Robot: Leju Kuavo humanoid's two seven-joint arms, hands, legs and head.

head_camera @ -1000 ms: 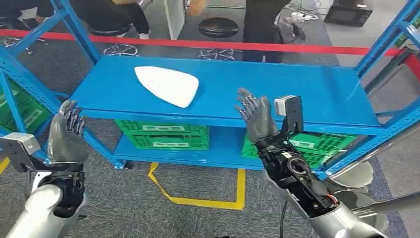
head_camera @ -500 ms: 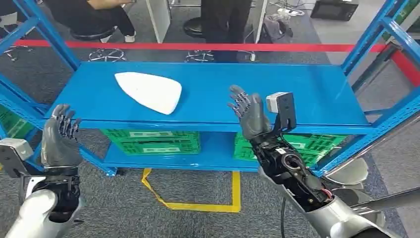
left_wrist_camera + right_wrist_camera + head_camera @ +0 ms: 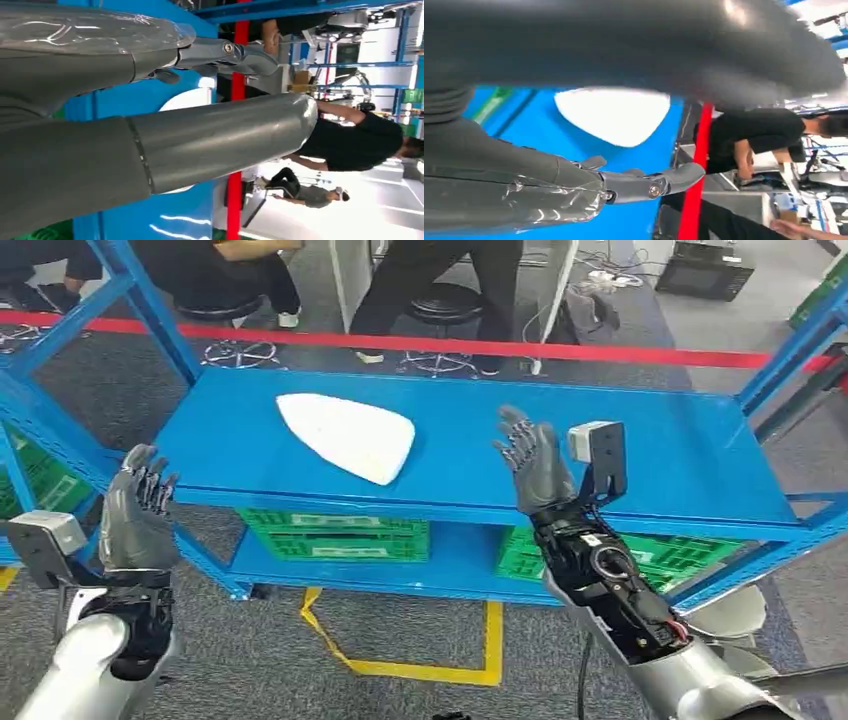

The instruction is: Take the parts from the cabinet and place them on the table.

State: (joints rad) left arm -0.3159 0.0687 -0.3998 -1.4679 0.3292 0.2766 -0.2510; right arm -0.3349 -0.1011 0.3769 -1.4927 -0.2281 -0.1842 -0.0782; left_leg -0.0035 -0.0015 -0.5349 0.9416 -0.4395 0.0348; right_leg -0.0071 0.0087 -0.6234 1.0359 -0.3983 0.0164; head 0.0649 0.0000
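Left hand: the left hand (image 3: 135, 525) is raised upright in front of the rack's (image 3: 600, 440) left end, at about top-shelf level, fingers apart and pointing up, holding nothing; forearm rises from the lower left corner of the head view.
Right hand: the right hand (image 3: 535, 462) stands upright over the front of the top shelf, right of centre, fingers spread, palm empty; its arm angles up from the lower right.
Part: the white part (image 3: 347, 435) lies flat on the top shelf, left of centre, well apart from both hands.
Below: green crates (image 3: 335, 537) sit on the lower shelf.
Behind: a stretched red barrier tape, and people (image 3: 440, 280) beyond it.
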